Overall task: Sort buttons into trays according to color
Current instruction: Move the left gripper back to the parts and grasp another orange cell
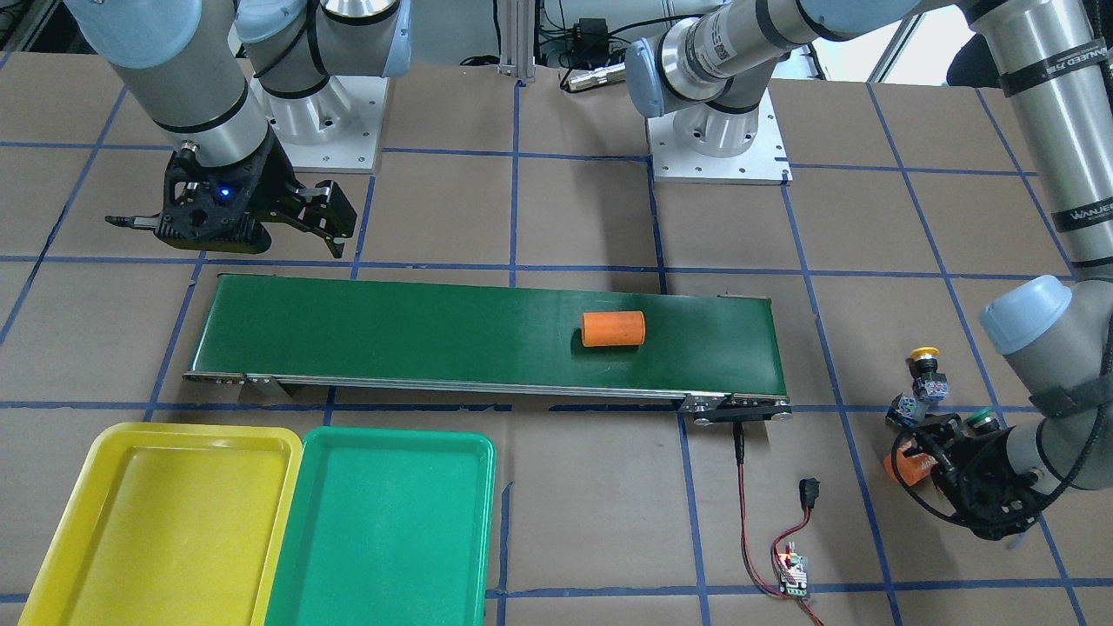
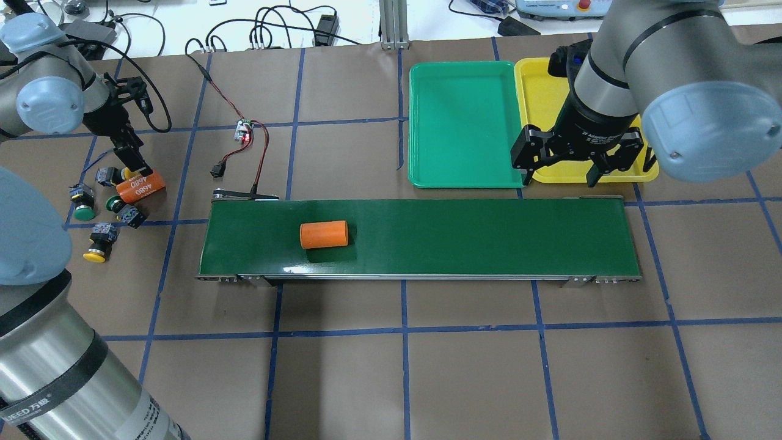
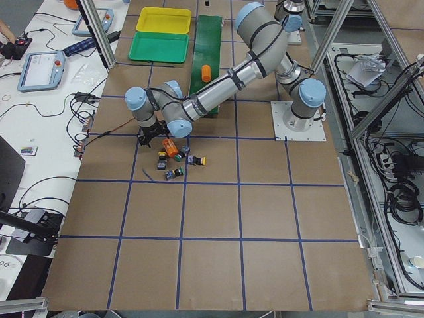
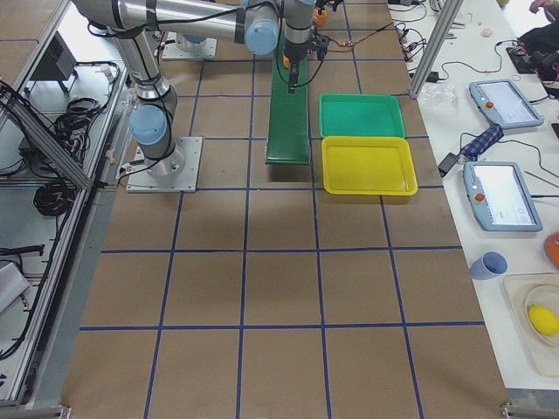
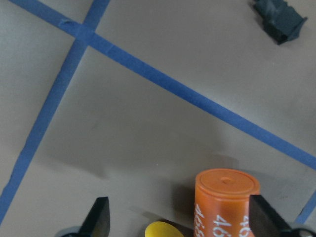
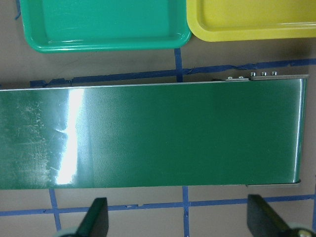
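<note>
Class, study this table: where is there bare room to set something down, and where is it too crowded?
Free: both the yellow tray and green tray are bare; so is the belt between the orange cylinder and its tray end. Crowded: the buttons and 4680 cylinder around the left gripper.

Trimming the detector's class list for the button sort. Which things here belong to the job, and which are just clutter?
Job: yellow-capped buttons; green-capped buttons; yellow tray; green tray. Both trays are empty.

Lying about: orange cylinder on the conveyor belt; orange cylinder marked 4680 among the buttons; controller board with wires.
</note>
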Motion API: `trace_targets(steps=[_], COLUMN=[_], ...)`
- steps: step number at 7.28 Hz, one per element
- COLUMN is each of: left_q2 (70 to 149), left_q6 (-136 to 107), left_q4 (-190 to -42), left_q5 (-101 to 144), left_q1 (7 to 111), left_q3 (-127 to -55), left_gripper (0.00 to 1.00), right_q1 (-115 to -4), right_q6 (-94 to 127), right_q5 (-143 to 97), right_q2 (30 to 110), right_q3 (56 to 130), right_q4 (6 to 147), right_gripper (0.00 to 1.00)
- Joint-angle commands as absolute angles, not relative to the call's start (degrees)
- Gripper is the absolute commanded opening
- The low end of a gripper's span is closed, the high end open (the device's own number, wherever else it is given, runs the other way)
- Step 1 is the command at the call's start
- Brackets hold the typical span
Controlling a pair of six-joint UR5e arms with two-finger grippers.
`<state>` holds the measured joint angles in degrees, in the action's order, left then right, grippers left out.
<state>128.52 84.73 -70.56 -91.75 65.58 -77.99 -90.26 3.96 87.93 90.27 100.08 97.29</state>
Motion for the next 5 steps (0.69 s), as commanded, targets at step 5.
trace_targets(steps=[5], left_q2=[127.4], left_q6=[82.7], left_q4=[-71.3], left_q5=[-92.3], left_q1=[64.6], left_q3=[-84.8], left_gripper=[0.81], right_q1=[-90.3], right_q6=[3.9], right_q5=[88.1], right_q2=[90.3], right_q3=[100.1], right_q4=[97.3], right_gripper=[1.0])
